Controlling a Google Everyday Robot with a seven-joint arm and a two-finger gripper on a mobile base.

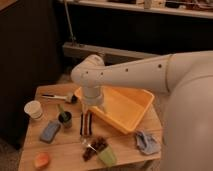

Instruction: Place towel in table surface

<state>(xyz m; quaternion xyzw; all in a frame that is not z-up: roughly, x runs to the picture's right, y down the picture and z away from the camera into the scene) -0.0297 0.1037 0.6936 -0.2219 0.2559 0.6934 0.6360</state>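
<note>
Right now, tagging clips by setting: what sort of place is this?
Likely an indoor robot test area: a wooden table laid with an orange tub, white cup and towel, the gripper open over the table's middle.

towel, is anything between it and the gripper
The orange tub's near corner juts partly between the gripper, hanging open over the table surface, and the towel lying at the picture's right.

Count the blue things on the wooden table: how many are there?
2. The flat blue block lies front left, the rumpled towel front right near the orange tub. The gripper hangs over the middle of the table, between them; the arm may hide others.
</note>
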